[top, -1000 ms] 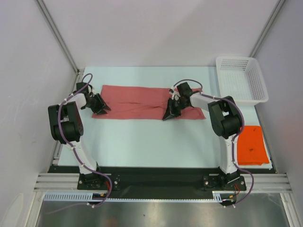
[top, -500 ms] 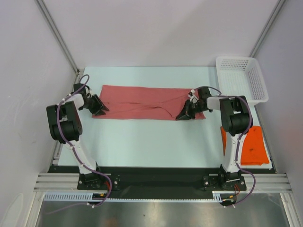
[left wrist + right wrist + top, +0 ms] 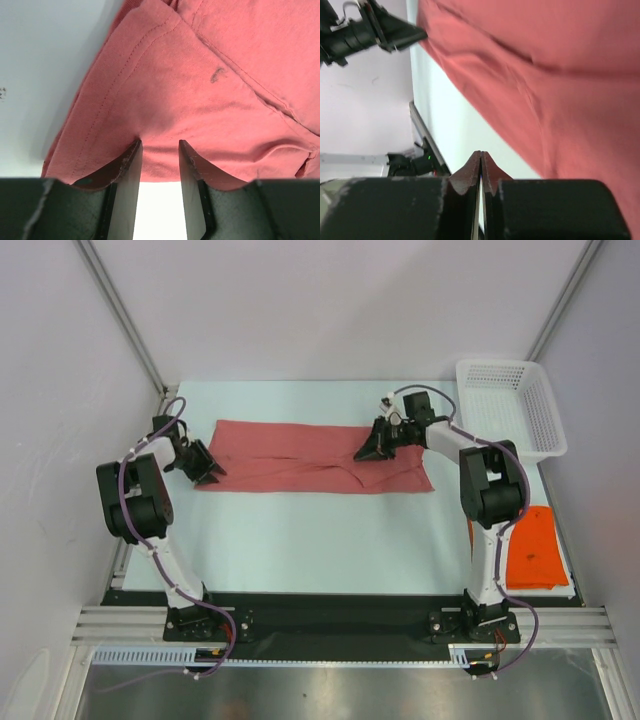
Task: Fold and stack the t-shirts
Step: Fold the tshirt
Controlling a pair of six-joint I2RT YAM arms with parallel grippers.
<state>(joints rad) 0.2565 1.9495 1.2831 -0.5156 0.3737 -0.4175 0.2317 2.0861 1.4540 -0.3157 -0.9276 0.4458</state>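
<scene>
Right hand (image 3: pixel 363 453) moved farther, shut empty | left hand (image 3: pixel 211 476) half-open | 1 pink shirt (image 3: pixel 290 458) | 1 orange shirt (image 3: pixel 535 545)

Bare tabletop (image 3: pixel 320 540) in the near middle; white basket (image 3: pixel 505 410) in far right corner, orange shirt (image 3: pixel 535 545) at near right edge.

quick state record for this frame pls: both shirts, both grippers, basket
pink shirt: lies flat as a long strip across the table
orange shirt: flat folded rectangle at the near right edge, partly behind the right arm
left gripper: open, fingertips at the pink shirt's left edge
right gripper: shut, nothing visibly held, above the pink shirt's right part
basket: white, far right corner
stack: not made, shirts apart
</scene>
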